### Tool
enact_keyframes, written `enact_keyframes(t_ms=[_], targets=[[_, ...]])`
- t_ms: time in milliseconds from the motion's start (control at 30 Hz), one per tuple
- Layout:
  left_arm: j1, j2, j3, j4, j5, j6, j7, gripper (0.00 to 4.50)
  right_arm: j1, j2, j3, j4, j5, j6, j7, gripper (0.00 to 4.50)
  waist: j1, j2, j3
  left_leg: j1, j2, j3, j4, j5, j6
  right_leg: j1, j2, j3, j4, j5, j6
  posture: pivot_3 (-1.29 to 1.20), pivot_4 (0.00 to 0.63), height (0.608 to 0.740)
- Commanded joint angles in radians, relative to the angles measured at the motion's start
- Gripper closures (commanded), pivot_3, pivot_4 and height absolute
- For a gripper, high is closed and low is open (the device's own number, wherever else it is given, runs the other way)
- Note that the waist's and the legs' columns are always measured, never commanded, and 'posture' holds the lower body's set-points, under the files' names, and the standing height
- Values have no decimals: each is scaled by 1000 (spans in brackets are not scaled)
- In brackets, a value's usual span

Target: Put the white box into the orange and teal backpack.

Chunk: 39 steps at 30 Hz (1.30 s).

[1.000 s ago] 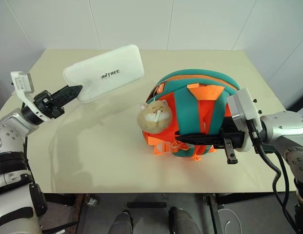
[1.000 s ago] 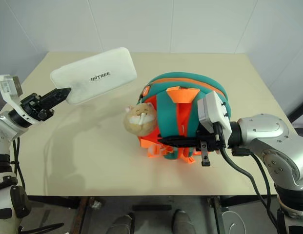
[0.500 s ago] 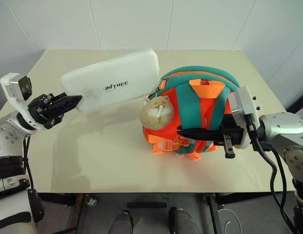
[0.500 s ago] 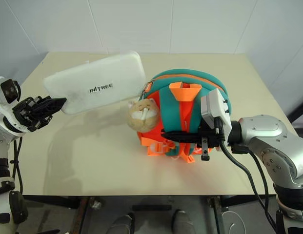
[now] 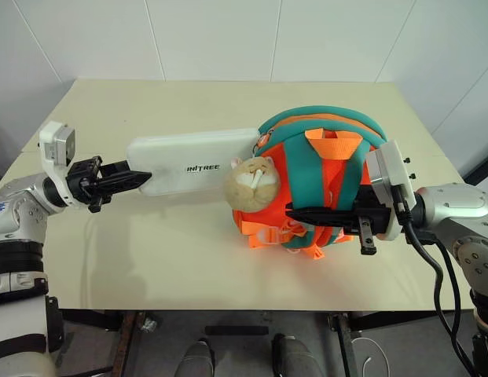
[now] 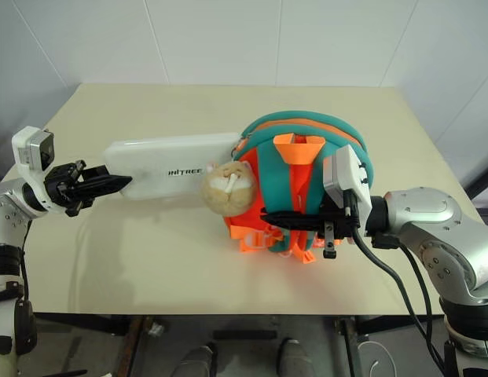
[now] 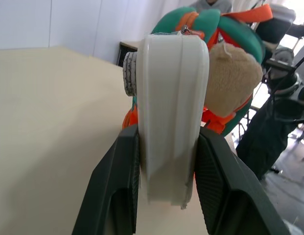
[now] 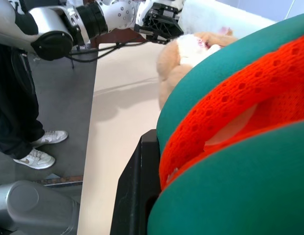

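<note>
**White box held level at backpack's side, both grippers clamped**

Beige table (image 5: 173,259) carries everything. Biggest item: orange and teal backpack (image 5: 338,153), standing right of centre, teal padded straps and orange webbing facing the camera. Tan plush toy (image 5: 250,182) hangs on its left side.

White box (image 5: 198,161) lies roughly level above the table, long axis pointing at the backpack. Its far end meets the backpack's left edge just above the plush toy; cannot tell whether that end is inside an opening or only touching. Dark lettering sits on the face near the plush toy.

Left gripper (image 5: 132,177) is closed on the box's near end, one black finger on each flat face, seen clearly in the left wrist view, where the fingers (image 7: 117,181) press both sides of the box edge.

Right gripper (image 5: 302,212) reaches in level from the right, fingers together and pinching the backpack's front straps; right wrist view shows a black finger (image 8: 137,196) pressed against teal padding and orange mesh.
</note>
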Motion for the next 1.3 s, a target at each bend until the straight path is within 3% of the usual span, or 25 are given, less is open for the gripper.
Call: enact_keyframes(t_ms=[33,267,500,867,1067,1300], targets=[[-85,27,-67,2,34,-49,-112,3274,1,-1,-27,-14,-4,-29,3,4500,1,0,0,0,0,0,0,0,0,0,0,0,0,0,0,0,150,740],[-255,6,-264,32,129,-157,-112,3274,-8,2,-11,6,-26,-43,17,4500,7,0,0,0,0,0,1,0,0,1,0,0,0,0,1,0,150,740],[-411,-75,-390,84,307,-216,-62,3274,-24,17,6,24,-51,-51,26,4500,6,0,0,0,0,0,1,0,0,1,0,0,0,0,1,0,150,740],[-492,-370,-454,101,454,-84,183,3274,-46,40,31,40,-76,-60,27,4500,4,0,0,0,0,0,2,0,1,1,0,0,1,0,1,0,150,740],[-465,-517,-457,134,496,-131,280,3274,-55,52,35,34,-83,-54,13,4500,8,0,0,0,0,0,4,0,1,1,0,0,1,1,2,0,150,740],[-441,-395,-426,9,481,-11,192,1204,-38,53,17,6,-74,-37,-12,4500,8,0,1,0,0,0,5,0,1,1,0,1,1,1,2,0,150,740]])
